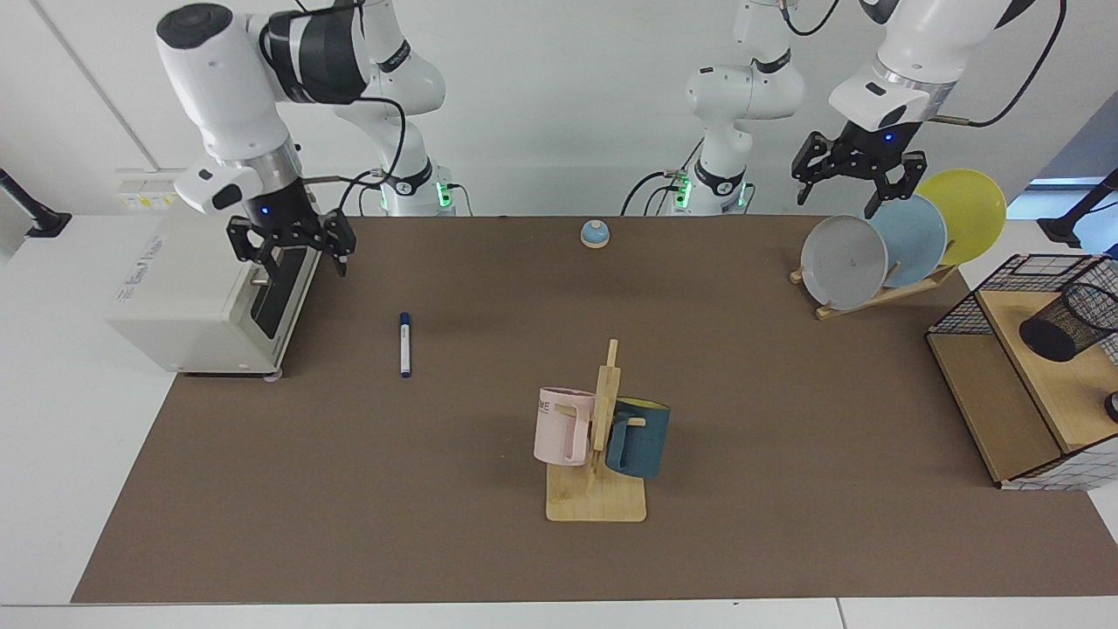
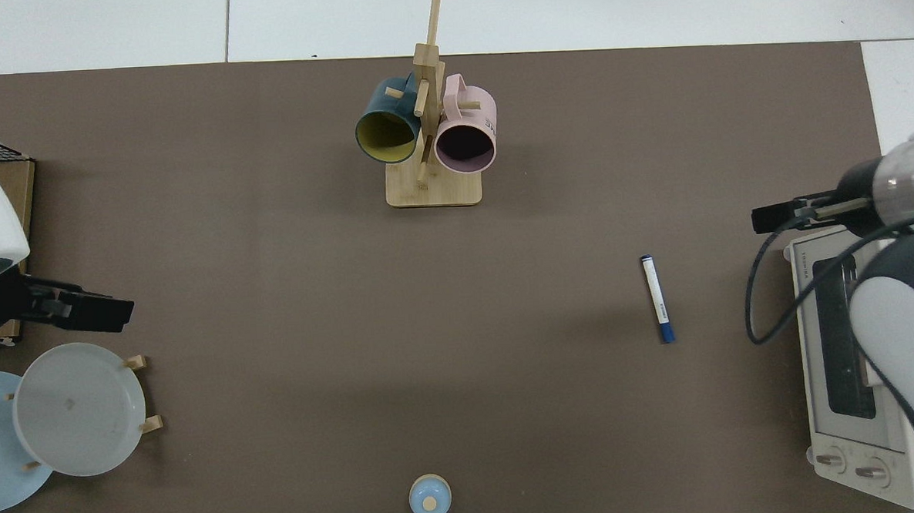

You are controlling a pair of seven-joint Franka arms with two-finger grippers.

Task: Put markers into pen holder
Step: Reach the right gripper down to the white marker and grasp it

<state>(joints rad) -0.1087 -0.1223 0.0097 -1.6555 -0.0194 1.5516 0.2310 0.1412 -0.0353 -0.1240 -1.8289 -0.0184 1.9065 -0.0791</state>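
Facing view: looking from across table toward arm bases, angled down from high, far enough to be taking in whole brown mat (image 1: 786, 524). Top view: looking straight down, cropping mat's side ends. Turned opposite: mug rack (image 1: 596, 502) sitting near bottom in facing view, near top (image 2: 433, 194) in top view; oven (image 1: 210, 297) at one side, opposite side (image 2: 856, 393) in other. Both sharing mat, bell (image 1: 595, 233) (image 2: 430, 498), plates (image 1: 845, 260) (image 2: 78, 408).

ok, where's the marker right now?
The marker lies flat on the brown mat, toward the facing view's left, beside the toaster oven and apart from it.
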